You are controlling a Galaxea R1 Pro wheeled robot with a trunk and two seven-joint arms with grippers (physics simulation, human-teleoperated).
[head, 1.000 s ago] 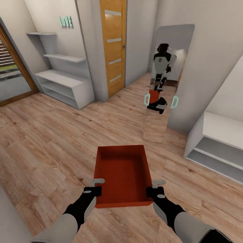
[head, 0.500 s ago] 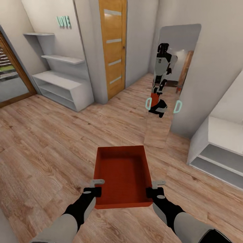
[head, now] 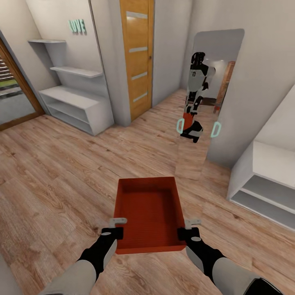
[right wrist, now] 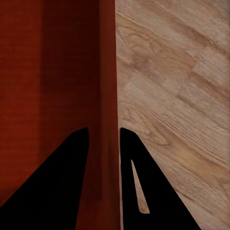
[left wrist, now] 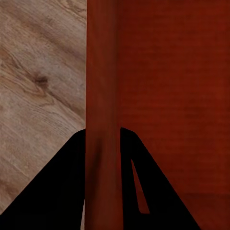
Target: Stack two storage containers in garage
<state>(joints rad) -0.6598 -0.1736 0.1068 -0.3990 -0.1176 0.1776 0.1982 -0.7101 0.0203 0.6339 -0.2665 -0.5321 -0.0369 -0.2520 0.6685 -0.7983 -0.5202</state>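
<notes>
Left gripper and right gripper clamp the storage container's side walls; beyond the jaws stand a mirror and oak door.

Open wood-plank floor ahead and to the left. Container, clamped on both side walls, fills the space between the end effectors. Obstacles: white shelving far left, closed oak door ahead, wall mirror ahead-right, low white shelf unit close on the right.
</notes>
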